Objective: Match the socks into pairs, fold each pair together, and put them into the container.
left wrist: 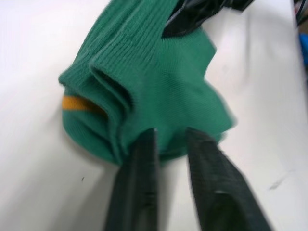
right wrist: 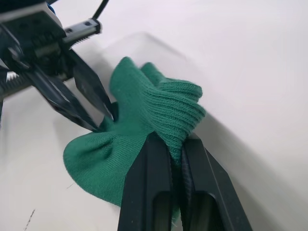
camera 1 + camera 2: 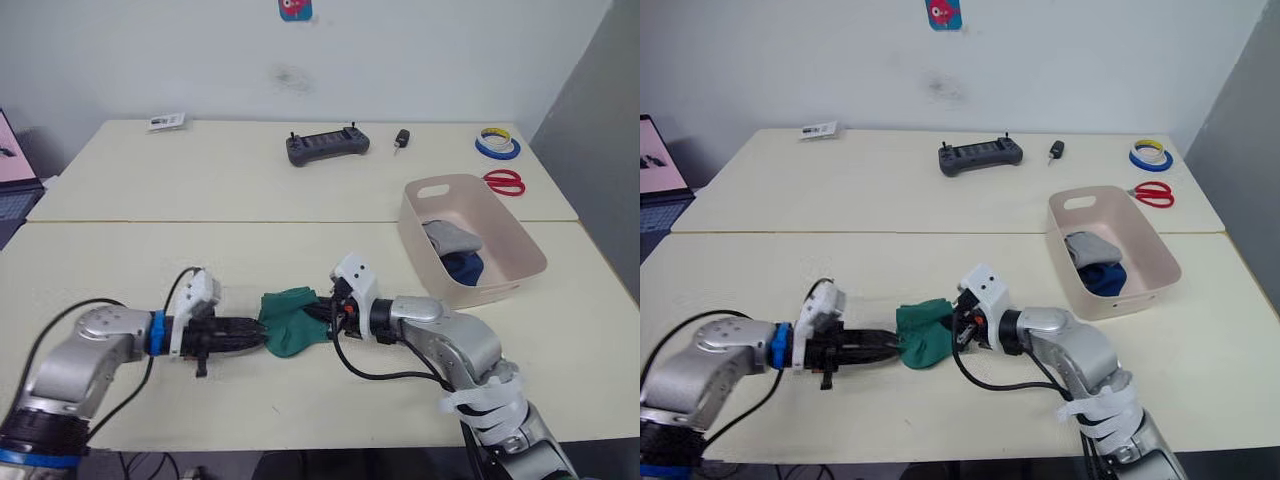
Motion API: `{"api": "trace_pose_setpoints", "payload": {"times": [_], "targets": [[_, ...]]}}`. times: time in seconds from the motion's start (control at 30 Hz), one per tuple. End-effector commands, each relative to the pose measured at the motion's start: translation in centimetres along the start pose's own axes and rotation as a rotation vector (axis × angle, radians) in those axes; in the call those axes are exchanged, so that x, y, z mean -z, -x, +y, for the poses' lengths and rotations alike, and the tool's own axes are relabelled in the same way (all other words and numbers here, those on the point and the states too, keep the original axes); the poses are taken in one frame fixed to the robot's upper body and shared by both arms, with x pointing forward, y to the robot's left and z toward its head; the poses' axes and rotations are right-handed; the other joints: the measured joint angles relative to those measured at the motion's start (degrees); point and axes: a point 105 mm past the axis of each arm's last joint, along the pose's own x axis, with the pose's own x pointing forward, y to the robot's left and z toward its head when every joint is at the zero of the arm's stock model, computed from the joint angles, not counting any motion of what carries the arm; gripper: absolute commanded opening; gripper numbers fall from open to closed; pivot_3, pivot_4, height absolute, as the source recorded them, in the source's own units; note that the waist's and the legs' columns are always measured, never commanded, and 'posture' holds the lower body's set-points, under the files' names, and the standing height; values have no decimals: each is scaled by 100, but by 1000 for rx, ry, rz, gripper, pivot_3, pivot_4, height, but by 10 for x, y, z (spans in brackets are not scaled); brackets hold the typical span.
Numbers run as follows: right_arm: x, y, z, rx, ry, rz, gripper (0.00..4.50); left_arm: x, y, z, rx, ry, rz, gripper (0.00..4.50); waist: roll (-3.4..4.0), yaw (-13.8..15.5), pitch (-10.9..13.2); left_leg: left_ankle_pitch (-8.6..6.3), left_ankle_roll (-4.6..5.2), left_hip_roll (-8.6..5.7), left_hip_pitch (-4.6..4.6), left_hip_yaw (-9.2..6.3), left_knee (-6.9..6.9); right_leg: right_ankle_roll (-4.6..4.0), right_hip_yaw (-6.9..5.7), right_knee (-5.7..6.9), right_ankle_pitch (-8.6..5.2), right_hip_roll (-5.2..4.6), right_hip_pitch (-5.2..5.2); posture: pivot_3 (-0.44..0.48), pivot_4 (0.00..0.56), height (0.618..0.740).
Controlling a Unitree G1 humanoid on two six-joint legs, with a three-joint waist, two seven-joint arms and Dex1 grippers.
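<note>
I see green socks (image 3: 290, 318) with yellow trim, pink-beige container (image 3: 520, 240) holding grey sock (image 3: 450, 236) and dark blue sock (image 3: 464, 266).

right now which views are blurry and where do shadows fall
Left wrist view: the left end effector fingers and the green socks look soft, smeared at the edge. Right wrist view: the ribbing is crisp, with a soft shadow on the table beside the socks. Eye views: even light, faint shadows.

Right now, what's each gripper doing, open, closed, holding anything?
Left gripper: opening, letting go of the green socks.
Right gripper: closed on the same green socks.
</note>
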Motion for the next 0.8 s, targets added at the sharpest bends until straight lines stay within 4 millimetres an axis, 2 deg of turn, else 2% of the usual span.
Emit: {"api": "trace_pose_setpoints", "payload": {"times": [0.03, 0.1, 0.23, 0.4, 0.47, 0.6, 0.8], "targets": [[-44, 27, -2, 39, 112, -162, 0, -47, 7, -11, 55, -9, -91, 2465, -1, 19, 0, 0, 0, 0, 1, 1, 1, 0, 1, -2, 0, 0, 2, 0, 150, 740], [-57, 43, -7, 73, 138, -203, 0, -62, 5, -16, 87, 0, -110, 3127, -1, 17, 0, 0, 0, -4, 1, 4, 1, 1, 3, -4, 0, -2, 3, 0, 150, 740], [-81, 91, -29, 209, 195, -267, 0, -89, -2, -26, 156, 5, -168, 4400, -3, 25, 2, 0, 0, -4, 0, 6, 0, 1, 4, -8, 0, -2, 5, 0, 150, 740], [-101, 145, -61, 407, 325, -254, 0, -100, -14, -34, 230, -15, -173, 4480, 8, 51, 11, 0, 0, -4, 2, 11, -1, 1, 8, -9, 0, 0, 5, 0, 150, 740], [-108, 160, -71, 469, 425, -218, 0, -105, -19, -38, 257, -20, -176, 4480, 10, 46, 14, 0, 0, -6, 3, 20, 0, 1, 16, -8, 0, 1, 4, 0, 150, 740], [-114, 182, -97, 593, 719, -74, 0, -112, -25, -40, 277, -55, -177, 4480, 8, 46, 16, 0, 0, -6, 2, 23, -1, 1, 19, -12, 0, 6, 3, 0, 150, 740], [-104, 202, -152, 691, 1173, 200, 0, -124, -31, -42, 280, -122, -198, 4480, 3, 32, 20, 1, 0, -6, 5, 39, 7, 2, 30, -13, 1, 3, 6, 0, 150, 740]]}}
